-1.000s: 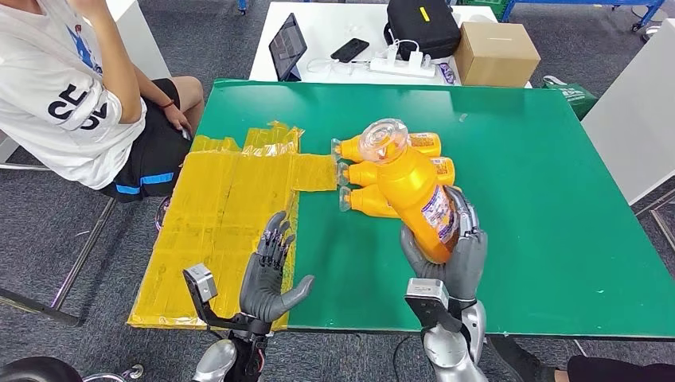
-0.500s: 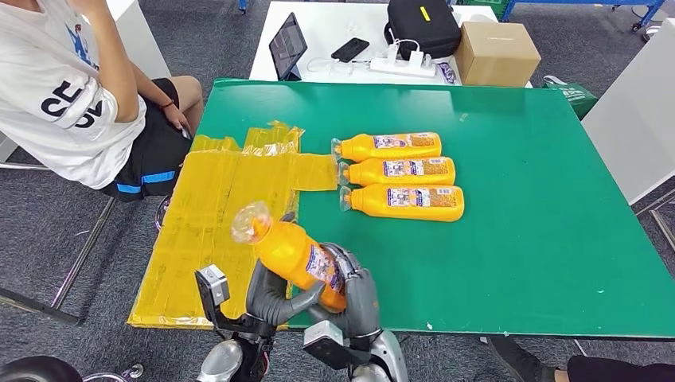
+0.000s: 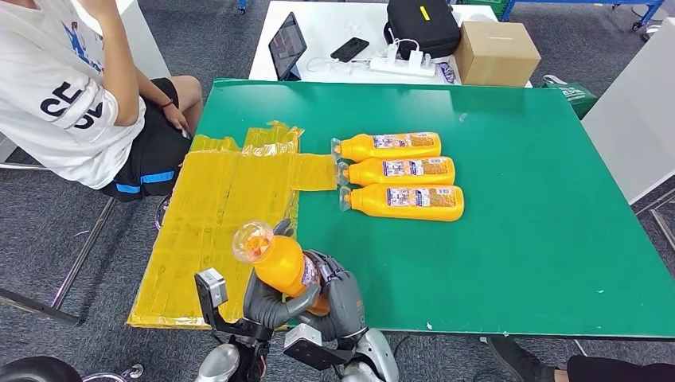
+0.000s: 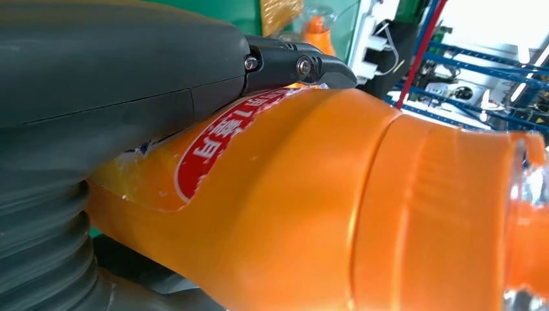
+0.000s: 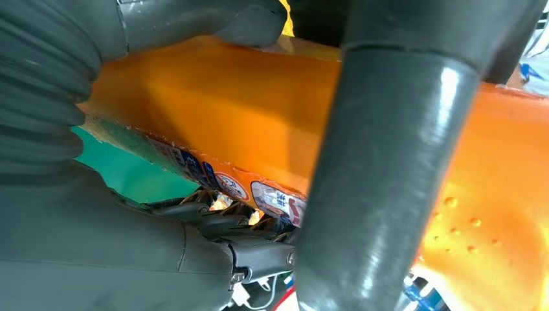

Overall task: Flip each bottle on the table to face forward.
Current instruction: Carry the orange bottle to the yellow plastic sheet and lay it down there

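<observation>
on green table [image 3: 557,239], yellow sheet [image 3: 215,215].

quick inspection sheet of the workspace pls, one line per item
surface: green table top, yellow plastic sheet over its left part
job's things: three orange plastic bottles lying in a row, labels up; fourth orange bottle held above near edge
clutter: nothing seen on green table
hands: left hand and right hand both grip the fourth bottle
cables: white power strip with leads on white table behind
surroundings: seated person, tablet, black bag, cardboard box
</observation>
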Action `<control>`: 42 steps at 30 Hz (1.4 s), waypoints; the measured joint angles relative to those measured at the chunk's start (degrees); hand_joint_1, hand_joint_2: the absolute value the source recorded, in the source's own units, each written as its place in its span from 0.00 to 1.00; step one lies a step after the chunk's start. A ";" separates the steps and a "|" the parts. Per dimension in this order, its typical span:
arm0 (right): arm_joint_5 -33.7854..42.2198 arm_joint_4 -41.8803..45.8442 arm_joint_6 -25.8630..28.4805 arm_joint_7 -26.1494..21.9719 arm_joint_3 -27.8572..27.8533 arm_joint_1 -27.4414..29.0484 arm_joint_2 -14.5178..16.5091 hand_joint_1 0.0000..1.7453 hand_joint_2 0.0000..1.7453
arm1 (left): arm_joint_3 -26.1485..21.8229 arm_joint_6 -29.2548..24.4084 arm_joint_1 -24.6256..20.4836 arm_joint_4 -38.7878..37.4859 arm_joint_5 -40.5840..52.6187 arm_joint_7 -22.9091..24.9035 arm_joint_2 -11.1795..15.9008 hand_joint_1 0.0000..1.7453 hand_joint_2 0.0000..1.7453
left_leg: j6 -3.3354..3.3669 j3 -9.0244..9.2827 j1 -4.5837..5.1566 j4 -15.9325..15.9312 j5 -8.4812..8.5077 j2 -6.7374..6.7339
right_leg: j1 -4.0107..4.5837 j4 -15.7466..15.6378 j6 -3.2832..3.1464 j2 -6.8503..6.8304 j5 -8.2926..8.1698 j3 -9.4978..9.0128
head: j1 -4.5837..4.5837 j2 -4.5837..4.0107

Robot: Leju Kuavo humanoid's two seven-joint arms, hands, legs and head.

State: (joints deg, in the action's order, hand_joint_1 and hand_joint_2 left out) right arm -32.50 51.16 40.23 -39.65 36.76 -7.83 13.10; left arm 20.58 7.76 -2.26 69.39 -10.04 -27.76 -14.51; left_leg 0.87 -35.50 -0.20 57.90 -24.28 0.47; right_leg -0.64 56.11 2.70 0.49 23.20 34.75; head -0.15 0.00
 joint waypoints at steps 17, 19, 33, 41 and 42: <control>-3.77 -4.62 0.09 -0.08 -1.09 -1.30 1.71 0.24 1.00 | -1.46 4.53 0.32 -1.49 -4.79 0.15 1.22 1.00 1.00 | 0.00 -0.02 0.00 0.00 0.00 -0.01 | 0.00 0.00 0.00 0.02 0.00 0.04 | -0.01 0.00; -4.17 -4.80 0.08 -0.23 -1.79 -1.18 2.05 0.00 0.50 | -1.46 4.68 0.23 -1.45 -4.78 -0.01 1.24 1.00 1.00 | 0.00 -0.02 0.00 0.00 0.00 -0.01 | 0.00 0.00 0.00 0.01 0.00 0.04 | 0.00 0.00; 3.64 1.40 -3.99 -0.11 -3.55 1.09 1.63 0.00 0.00 | -1.27 0.16 0.55 2.66 -2.01 -1.69 0.30 1.00 1.00 | 0.00 -0.07 0.01 0.00 0.00 0.01 | -0.01 0.00 0.00 0.00 0.00 0.06 | 0.03 0.00; 8.70 13.69 -2.89 -0.27 -4.61 4.97 0.50 0.00 0.00 | -3.04 -16.69 0.81 6.65 4.97 -6.87 -0.54 1.00 1.00 | 0.00 -0.09 0.00 0.00 0.01 0.01 | 0.00 0.00 0.00 0.00 -0.01 0.09 | 0.01 0.00; 9.90 16.56 -2.37 -0.31 -4.76 5.75 0.22 0.00 0.00 | -3.82 -19.46 0.60 7.32 6.21 -7.43 -0.55 1.00 1.00 | 0.00 -0.09 0.00 0.00 0.01 0.00 | 0.00 0.00 0.00 0.01 -0.01 0.10 | 0.01 0.00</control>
State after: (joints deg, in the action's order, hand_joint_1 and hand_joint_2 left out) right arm -22.60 67.72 37.86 -39.95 32.00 -2.08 13.33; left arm 16.76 -11.70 -1.66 76.71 -3.83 -35.19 -15.06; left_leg 0.87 -35.59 -0.20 57.91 -24.27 0.47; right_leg -0.64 56.11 2.70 0.50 23.19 34.85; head -0.14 0.00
